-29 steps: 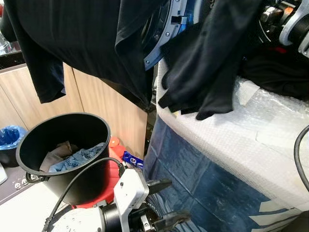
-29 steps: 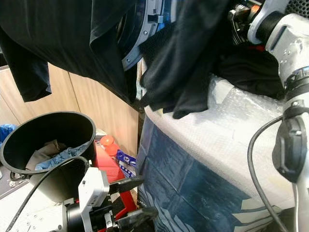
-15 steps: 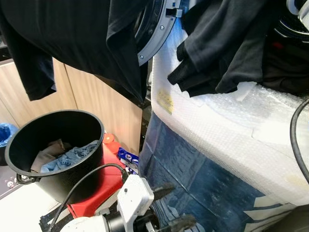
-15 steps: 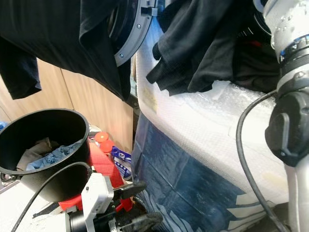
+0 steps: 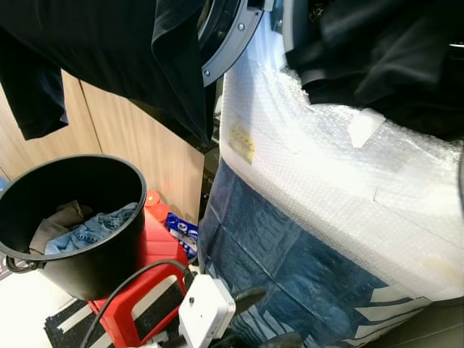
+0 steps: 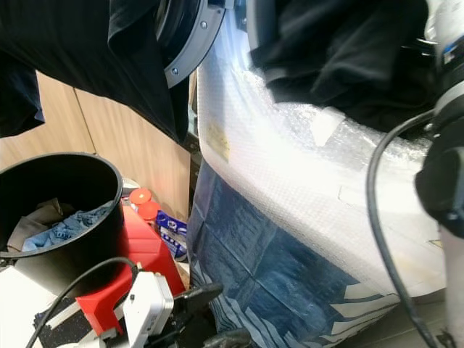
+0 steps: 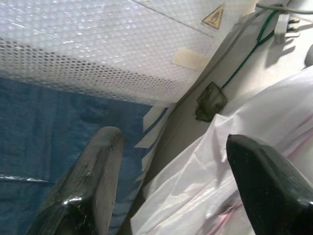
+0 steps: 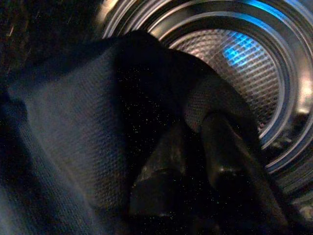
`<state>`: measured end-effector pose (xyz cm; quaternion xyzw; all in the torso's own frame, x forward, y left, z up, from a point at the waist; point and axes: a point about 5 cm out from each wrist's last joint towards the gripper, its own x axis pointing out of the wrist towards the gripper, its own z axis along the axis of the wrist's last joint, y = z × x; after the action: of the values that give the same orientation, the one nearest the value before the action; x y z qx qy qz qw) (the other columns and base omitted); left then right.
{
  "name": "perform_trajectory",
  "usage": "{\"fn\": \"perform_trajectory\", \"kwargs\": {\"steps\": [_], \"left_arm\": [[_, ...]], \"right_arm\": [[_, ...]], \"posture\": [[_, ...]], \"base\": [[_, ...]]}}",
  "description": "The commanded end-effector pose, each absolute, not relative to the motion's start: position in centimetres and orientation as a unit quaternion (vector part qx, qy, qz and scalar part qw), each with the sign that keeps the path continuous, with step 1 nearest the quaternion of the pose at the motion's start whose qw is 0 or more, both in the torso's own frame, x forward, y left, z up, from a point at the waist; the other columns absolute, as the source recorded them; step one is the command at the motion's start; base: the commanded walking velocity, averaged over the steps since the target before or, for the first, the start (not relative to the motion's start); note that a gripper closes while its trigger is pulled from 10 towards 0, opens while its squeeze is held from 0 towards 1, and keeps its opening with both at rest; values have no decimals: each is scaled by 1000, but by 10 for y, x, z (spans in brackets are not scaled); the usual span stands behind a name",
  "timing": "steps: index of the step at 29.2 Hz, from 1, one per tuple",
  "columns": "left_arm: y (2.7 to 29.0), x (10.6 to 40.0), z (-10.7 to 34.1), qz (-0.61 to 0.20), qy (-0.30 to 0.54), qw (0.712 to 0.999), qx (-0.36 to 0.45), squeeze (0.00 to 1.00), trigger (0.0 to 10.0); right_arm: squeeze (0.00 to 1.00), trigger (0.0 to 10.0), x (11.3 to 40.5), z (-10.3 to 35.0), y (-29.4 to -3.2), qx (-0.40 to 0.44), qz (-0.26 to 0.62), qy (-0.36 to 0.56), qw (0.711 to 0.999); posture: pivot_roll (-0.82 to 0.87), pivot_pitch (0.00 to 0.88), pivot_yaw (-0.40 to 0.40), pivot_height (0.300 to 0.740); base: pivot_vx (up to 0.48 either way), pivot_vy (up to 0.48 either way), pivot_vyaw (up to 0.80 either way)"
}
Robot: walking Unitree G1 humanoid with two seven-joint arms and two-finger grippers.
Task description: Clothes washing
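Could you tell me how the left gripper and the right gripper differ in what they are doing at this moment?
The left gripper is open and holds nothing, while the right gripper is shut on the dark garment. The left gripper sits low, beside the washing machine's bubble-wrapped front and near the black bucket; the right gripper is at the machine's steel drum. Both have two long black fingers.

Dark clothes [image 5: 377, 51] bunch across the washer's mouth, blocking the way in; beyond them the steel drum [image 8: 234, 63] lies open. Black bucket [image 5: 80, 225] stands on a red stool alongside.
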<state>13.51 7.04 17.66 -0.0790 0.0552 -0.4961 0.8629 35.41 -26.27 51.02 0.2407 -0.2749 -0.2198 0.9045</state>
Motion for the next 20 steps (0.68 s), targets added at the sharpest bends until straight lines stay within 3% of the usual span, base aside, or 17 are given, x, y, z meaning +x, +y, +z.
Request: {"fn": "perform_trajectory", "kwargs": {"steps": [1,9,12,20], "left_arm": [[67,128,182,-496,49,863,-85,0,10000],[65,123,182,-492,55,863,-98,0,10000],[65,121,184,-489,57,865,-99,0,10000],[65,120,184,-485,61,866,-101,0,10000]], "right_arm": [[0,10000,340,527,-270,239,-236,-315,888],[0,10000,363,506,-243,153,-222,-262,927],[0,10000,384,477,-224,107,-183,-193,958],[0,10000,399,441,-223,-13,-163,-106,981]], "posture": [[91,113,-213,740],[92,138,-210,740],[93,150,-207,740],[82,161,-198,740]], "base": [[0,0,0],[0,0,0],[0,0,0],[0,0,0]]}}
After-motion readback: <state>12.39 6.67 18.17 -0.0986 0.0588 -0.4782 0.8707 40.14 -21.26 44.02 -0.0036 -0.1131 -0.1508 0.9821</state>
